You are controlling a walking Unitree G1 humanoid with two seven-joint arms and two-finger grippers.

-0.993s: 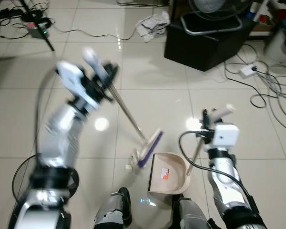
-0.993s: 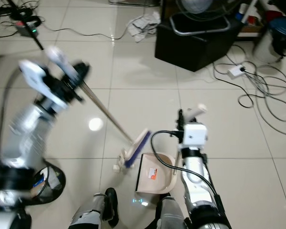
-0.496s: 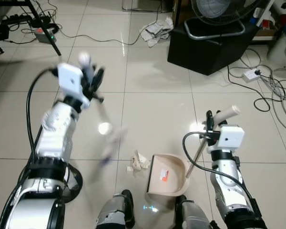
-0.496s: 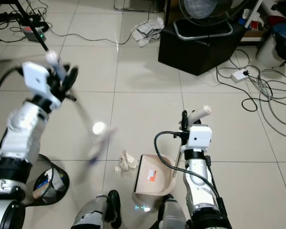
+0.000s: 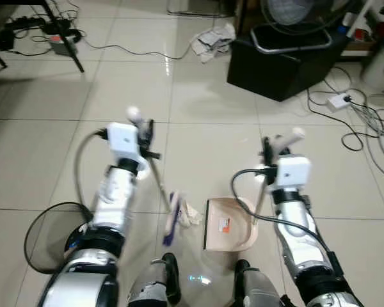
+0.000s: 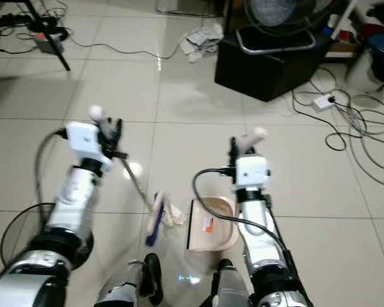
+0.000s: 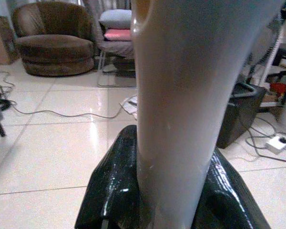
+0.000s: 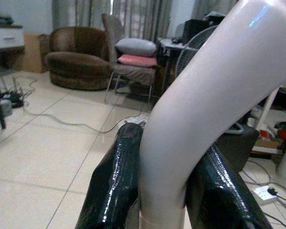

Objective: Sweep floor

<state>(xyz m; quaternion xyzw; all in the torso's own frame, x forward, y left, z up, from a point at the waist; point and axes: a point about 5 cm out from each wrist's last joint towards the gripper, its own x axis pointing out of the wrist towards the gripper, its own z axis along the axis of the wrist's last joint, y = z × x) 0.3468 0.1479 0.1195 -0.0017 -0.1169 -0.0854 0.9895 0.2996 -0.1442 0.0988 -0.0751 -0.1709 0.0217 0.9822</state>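
Both grippers clamping: left gripper gripping broom, right gripper gripping dustpan, lower centre. I'm nudging paper pan-ward, bristles low.

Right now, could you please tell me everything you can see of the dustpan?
The dustpan is a beige, plastic-looking scoop lying flat on the tiled floor between the robot's arms, with an orange label inside. Its open edge faces the crumpled paper and the broom head on the robot's left. A long thin handle rises from its back to a white grip, clamped in the right claw.
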